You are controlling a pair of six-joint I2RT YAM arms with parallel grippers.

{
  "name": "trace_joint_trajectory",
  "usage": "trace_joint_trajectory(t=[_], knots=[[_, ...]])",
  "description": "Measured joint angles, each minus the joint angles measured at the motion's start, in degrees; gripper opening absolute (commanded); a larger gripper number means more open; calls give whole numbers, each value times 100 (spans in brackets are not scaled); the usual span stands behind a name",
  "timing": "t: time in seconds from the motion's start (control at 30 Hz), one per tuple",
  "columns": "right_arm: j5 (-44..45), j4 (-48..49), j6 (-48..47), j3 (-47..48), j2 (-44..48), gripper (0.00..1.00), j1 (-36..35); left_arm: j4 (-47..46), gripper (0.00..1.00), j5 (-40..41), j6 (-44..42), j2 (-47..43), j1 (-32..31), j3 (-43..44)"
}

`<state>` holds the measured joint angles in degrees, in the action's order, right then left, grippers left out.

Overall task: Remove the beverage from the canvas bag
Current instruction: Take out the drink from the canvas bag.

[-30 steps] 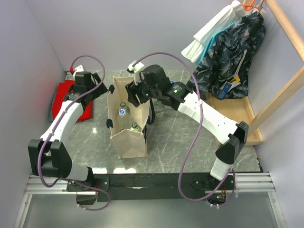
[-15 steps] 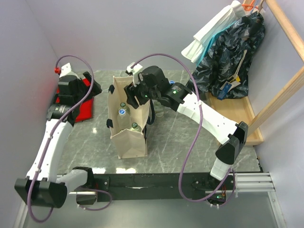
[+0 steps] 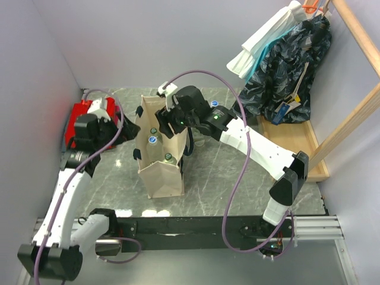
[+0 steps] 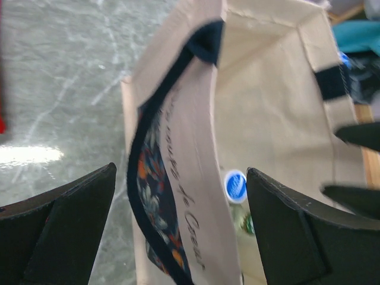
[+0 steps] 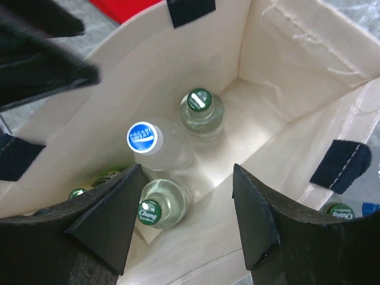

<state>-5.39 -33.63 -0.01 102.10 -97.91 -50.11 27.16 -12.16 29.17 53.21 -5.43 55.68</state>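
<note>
The beige canvas bag (image 3: 161, 175) stands upright and open-mouthed on the tabletop (image 3: 219, 178), with navy strap handles (image 5: 341, 166) at its rim. Inside, clear bottles stand close together: a blue-capped Pocari Sweat bottle (image 5: 145, 138) and green-capped bottles (image 5: 199, 100).

a lab test booth: marble-look table (image 3: 208, 178), bare walls (image 3: 148, 41), wooden clothes rack (image 3: 356, 32).

From above and behind the arm bases, we look down on the whole tabletop (image 3: 208, 178) from afar. Between the left jaws we see the bag (image 4: 196, 148) close up, slantwise across its side and rim. Between the right jaws we look straight down into it, close. All three views share the blue-capped bottle (image 5: 145, 138) inside.
</note>
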Motion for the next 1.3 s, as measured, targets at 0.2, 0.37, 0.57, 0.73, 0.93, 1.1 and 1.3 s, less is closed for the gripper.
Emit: trace_joint_trajectory(t=[0.2,0.37,0.57,0.73,0.93,1.1,1.3], knots=[[0,17,9,-76,0,69,-2,-74,99,-310,4,-671,0,-376],[-4,17,11,-85,0,69,-7,-116,92,-262,24,-647,0,-483],[-2,15,11,-85,0,69,-20,-116,78,-33,157,-649,-2,-922],[-2,15,11,-85,0,68,-26,-260,72,310,289,-820,-33,-1207],[-153,0,11,-81,0,67,-28,-417,73,527,501,-1158,-79,-1521],[-348,-72,-7,11,-120,67,-61,-463,73,595,597,-1115,-160,-1547],[-470,-334,-105,208,-535,66,-181,-494,77,627,638,-955,-247,-1547]])
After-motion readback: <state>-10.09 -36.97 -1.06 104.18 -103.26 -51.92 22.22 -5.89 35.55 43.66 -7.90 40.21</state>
